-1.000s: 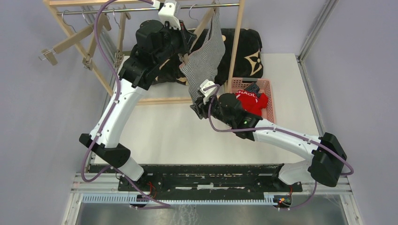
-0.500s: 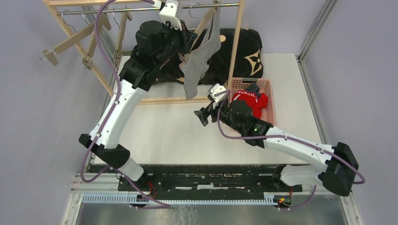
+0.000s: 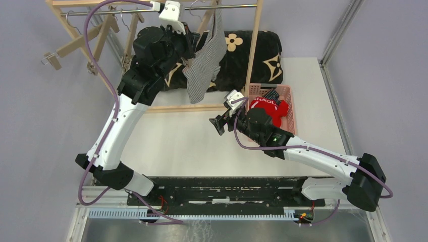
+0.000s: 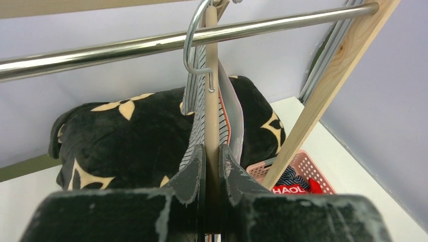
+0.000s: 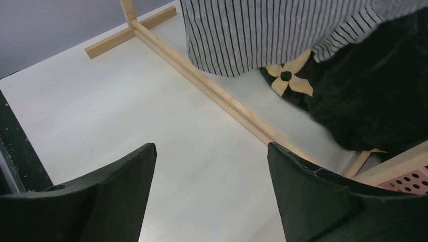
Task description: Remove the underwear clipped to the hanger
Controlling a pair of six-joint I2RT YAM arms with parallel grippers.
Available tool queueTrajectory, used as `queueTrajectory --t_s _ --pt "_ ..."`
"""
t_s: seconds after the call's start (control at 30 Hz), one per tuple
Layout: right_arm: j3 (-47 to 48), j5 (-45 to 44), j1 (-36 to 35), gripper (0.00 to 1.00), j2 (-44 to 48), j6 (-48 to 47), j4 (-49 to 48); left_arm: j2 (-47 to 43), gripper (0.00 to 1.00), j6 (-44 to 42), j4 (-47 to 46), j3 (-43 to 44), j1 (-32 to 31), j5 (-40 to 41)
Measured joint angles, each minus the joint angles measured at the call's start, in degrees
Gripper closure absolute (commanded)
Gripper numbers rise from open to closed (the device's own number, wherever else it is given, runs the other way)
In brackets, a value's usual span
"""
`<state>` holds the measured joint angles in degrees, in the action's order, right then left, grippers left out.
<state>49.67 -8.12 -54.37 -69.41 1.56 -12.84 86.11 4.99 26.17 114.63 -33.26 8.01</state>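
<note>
Nearest, the right gripper (image 3: 218,124) hangs over the table (image 3: 171,136), jaws wide apart and empty. Just beside it, a pink basket (image 3: 289,92) holds the red underwear (image 3: 276,111) and navy underwear (image 3: 272,95). Farther back, the left gripper (image 4: 212,156) is clamped on the wooden hanger (image 4: 212,101), with the striped underwear (image 3: 204,60) hanging from it, before a black cushion (image 3: 252,55).

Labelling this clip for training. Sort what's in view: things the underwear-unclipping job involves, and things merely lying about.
Job: grey pinstriped underwear, wooden hanger clamped by left gripper, open right gripper, red underwear and navy striped underwear in pink basket.

Lying about: black floral cushion, empty hangers, wooden rack.
</note>
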Motion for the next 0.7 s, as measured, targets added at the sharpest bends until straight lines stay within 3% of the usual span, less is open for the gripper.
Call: queueTrajectory --t_s 0.43,0.7 --pt "-0.68 -2.03 0.00 0.11 -0.02 -0.37 -0.04 -11.34 0.97 -0.20 -1.46 -14.16 0.00 0.87" --pt "-1.77 -9.51 0.02 0.06 2.78 -0.59 2.19 -20.11 0.97 -0.20 1.68 -25.97 0.00 -0.76"
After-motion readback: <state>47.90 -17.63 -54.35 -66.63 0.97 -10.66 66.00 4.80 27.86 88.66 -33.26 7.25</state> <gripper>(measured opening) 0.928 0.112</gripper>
